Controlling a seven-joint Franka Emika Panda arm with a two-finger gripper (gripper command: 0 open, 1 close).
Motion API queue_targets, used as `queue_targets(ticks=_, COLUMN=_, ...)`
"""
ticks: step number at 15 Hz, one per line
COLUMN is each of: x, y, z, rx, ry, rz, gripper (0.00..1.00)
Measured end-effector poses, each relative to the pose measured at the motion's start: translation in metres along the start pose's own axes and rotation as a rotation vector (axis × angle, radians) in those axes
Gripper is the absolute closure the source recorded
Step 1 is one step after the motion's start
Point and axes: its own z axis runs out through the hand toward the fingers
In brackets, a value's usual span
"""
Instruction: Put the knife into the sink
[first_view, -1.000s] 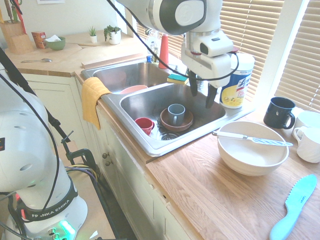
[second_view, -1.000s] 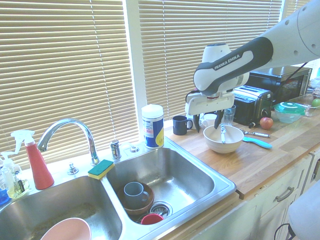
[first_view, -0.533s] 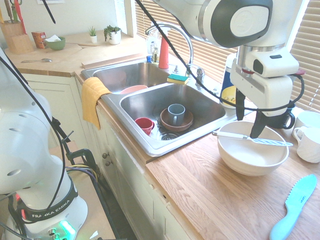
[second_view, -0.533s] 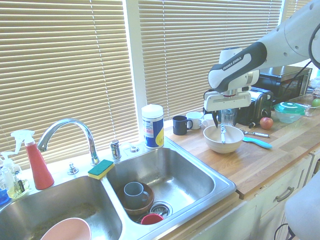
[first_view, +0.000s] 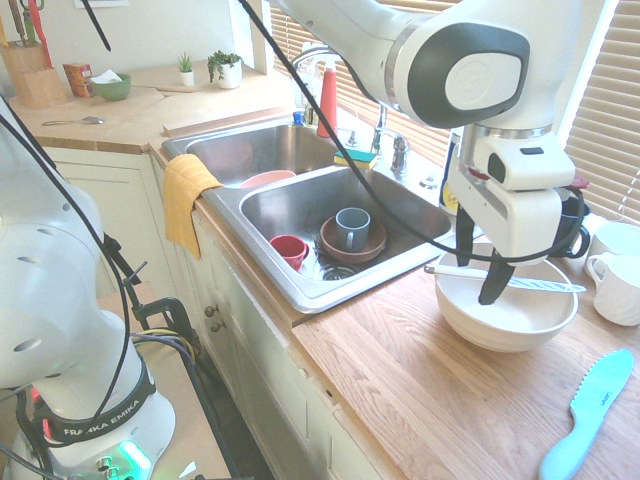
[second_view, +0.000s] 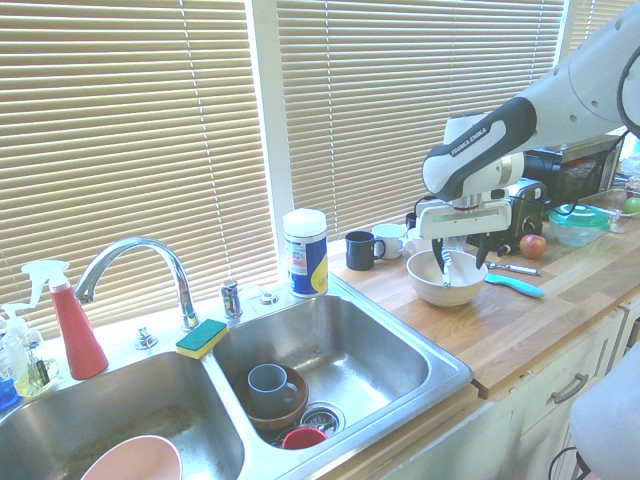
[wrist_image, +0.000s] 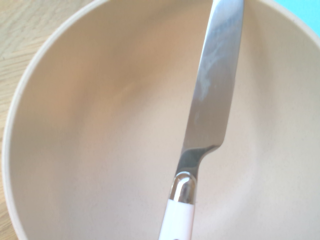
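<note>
Spanning the white bowl (first_view: 508, 335), the table knife (first_view: 545, 285) lies beneath the spread gripper (first_view: 478, 282), lengthwise between its fingers, handle toward the sink (first_view: 318, 297).

blinds (second_view: 120, 150) cover the windows, w/ wood counter (second_view: 560, 300) & cabinets (second_view: 520, 420).

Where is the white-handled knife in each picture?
First exterior view: right of centre, lying across the bowl.
Second exterior view: right of centre, over the bowl, partly below the tool.
Wrist view: silver-bladed knife, slightly right of centre.
Shared landmark: the bowl.
</note>
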Motion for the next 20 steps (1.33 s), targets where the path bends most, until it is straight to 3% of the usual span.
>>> queue_targets(ticks=20, x=-0.011, y=-0.012, z=0.021, rx=0.000, ry=-0.001, rz=-0.037, gripper=1.00)
